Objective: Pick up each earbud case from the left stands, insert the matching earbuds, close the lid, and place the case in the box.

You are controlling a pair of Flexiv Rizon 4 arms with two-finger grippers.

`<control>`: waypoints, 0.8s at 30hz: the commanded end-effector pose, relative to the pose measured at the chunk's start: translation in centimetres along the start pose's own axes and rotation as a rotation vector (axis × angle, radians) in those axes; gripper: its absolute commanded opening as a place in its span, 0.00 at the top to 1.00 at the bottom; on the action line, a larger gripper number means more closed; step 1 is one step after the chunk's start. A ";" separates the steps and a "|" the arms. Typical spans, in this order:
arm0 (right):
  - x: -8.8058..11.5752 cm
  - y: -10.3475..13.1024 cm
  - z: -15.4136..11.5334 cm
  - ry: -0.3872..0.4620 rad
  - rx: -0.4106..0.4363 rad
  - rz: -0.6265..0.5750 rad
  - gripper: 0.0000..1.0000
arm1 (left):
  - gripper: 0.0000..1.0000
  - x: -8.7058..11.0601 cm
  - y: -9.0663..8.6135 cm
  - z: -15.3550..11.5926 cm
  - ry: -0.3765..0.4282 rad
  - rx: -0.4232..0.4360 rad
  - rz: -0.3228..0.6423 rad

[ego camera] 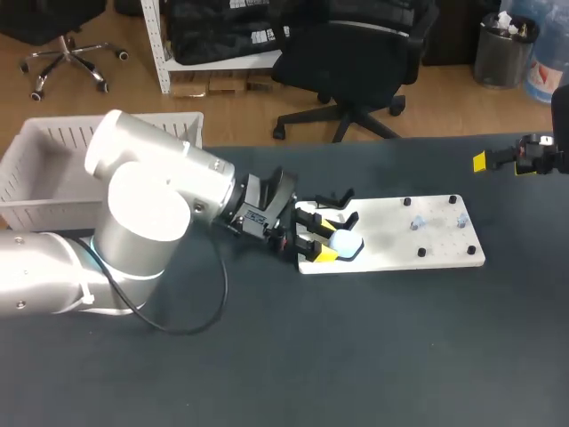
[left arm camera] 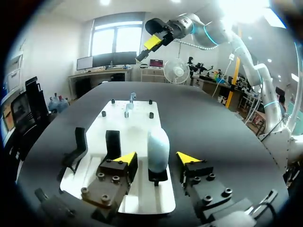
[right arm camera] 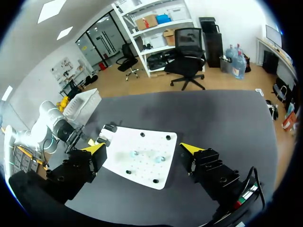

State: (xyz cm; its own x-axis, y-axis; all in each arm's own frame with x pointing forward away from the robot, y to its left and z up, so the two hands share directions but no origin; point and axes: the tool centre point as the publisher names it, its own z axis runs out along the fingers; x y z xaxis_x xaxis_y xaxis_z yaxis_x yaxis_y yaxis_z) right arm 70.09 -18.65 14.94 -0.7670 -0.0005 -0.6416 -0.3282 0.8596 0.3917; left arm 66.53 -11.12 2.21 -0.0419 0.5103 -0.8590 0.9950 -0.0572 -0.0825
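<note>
Both pincers are spread. The left pincer [left arm camera: 156, 158] sits low over the near end of the white board [ego camera: 400, 245], one yellow tip on either side of the pale blue case [left arm camera: 158, 142], with a gap showing on both sides, so nothing is gripped yet. The case stands upright on a small black stand [left arm camera: 157, 177], which lifts it enough for the fingers to come in from the sides. Two more black stands [left arm camera: 80, 144] just beside it are bare. The step in hand looks like closing on the case to lift it off.

Two small earbuds [right arm camera: 135, 153] wait between black pegs at the board's far end. The right pincer [right arm camera: 142, 150] hangs high near the table's far right edge, well clear. The white box [ego camera: 53, 151] sits behind the left arm.
</note>
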 end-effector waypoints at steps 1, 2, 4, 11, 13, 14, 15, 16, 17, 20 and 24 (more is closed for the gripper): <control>-0.1 -0.1 0.0 0.001 -0.001 -0.001 0.00 | 0.47 -0.1 0.4 0.4 0.000 0.003 -0.004; -0.1 -0.1 0.0 0.001 -0.001 -0.001 0.00 | 0.47 -0.1 0.4 0.5 0.000 0.003 -0.005; -0.1 -0.1 0.0 0.001 -0.001 -0.001 0.00 | 0.48 -0.1 0.5 0.6 -0.002 0.003 -0.007; -0.1 -0.1 0.0 0.001 -0.001 -0.001 0.00 | 0.51 -0.1 0.7 0.9 -0.009 0.000 -0.011; -0.1 -0.1 0.0 0.001 -0.001 -0.001 0.00 | 0.52 -0.1 0.8 1.0 -0.010 0.000 -0.012; -0.1 -0.1 0.0 0.001 -0.001 -0.001 0.00 | 0.52 -0.1 0.8 1.0 -0.010 0.000 -0.012; -0.1 -0.1 0.0 0.001 -0.001 -0.001 0.00 | 0.52 -0.1 0.7 1.0 -0.011 0.001 -0.013; -0.1 -0.1 0.0 0.001 -0.001 -0.001 0.00 | 0.52 0.0 0.7 1.1 -0.011 0.001 -0.012; -0.1 -0.1 0.0 0.001 -0.001 -0.001 0.00 | 0.52 0.0 0.7 1.1 -0.012 0.002 -0.012; -0.1 -0.1 0.0 0.001 -0.001 -0.001 0.00 | 0.53 0.2 0.6 1.1 -0.014 0.006 -0.014; -0.1 -0.1 0.0 0.001 -0.001 -0.001 0.00 | 0.53 0.2 0.6 1.2 -0.021 0.004 -0.020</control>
State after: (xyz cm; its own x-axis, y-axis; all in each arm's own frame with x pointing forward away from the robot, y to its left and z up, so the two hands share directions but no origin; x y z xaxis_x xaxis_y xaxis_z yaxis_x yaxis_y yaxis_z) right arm 70.09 -18.65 14.94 -0.7670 -0.0005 -0.6416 -0.3282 0.8596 0.3917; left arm 66.88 -12.01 1.57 -0.0641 0.4975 -0.8651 0.9936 -0.0488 -0.1017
